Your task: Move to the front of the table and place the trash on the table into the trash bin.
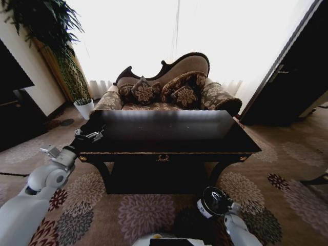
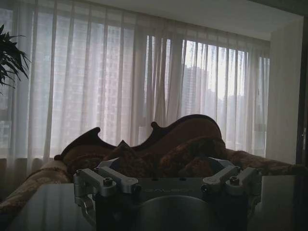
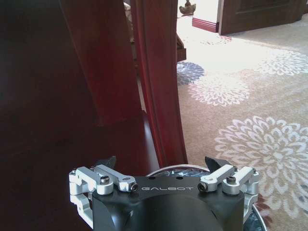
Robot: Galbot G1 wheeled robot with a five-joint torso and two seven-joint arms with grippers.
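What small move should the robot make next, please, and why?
Probably lift the right gripper up away from the trash bin. It hangs low over the bin's rim, jaws apart with nothing between them. The left gripper waits at the table's front left corner.

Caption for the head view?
Left gripper at the table's left edge; right gripper low over the bin, sofa behind.

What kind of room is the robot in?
Probably a living room or hotel lounge: a patterned sofa with cushions behind a dark wood table, flowered carpet, sheer curtains and a potted plant.
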